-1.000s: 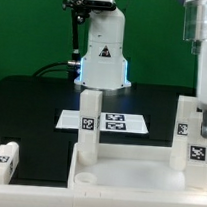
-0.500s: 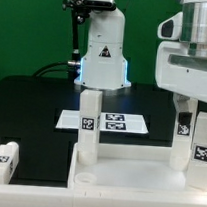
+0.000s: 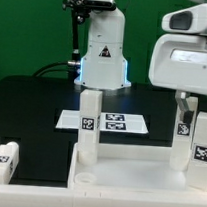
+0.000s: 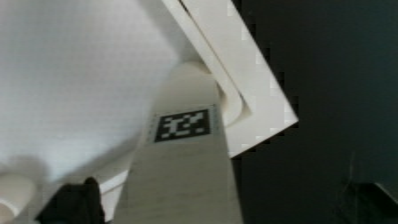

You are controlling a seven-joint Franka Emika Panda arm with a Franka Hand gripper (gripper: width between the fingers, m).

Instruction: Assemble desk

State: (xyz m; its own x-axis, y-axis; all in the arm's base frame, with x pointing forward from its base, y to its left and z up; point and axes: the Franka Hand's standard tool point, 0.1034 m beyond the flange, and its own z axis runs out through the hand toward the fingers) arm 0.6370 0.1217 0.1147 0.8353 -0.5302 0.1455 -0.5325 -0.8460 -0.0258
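Observation:
The desk tabletop (image 3: pixel 123 156) lies at the front with its white rim facing up. One white leg (image 3: pixel 87 125) stands upright in its corner on the exterior view's left. Another leg (image 3: pixel 187 132) stands on the exterior view's right, and it also fills the wrist view as a tagged leg (image 4: pixel 187 150). My gripper (image 3: pixel 197 106) hangs just above this right leg. The gripper (image 4: pixel 217 208) is open, with a dark fingertip (image 4: pixel 75 205) on either side of the leg and a clear gap on one side. It holds nothing.
Two loose white legs (image 3: pixel 3 155) lie on the black table at the exterior view's left front. The marker board (image 3: pixel 112 121) lies flat behind the tabletop. The robot base (image 3: pixel 103 51) stands at the back.
The gripper's white hand has come into the exterior view above the right leg and has since turned. The front right leg has shifted slightly to the right; the other legs and tabletop have not moved.

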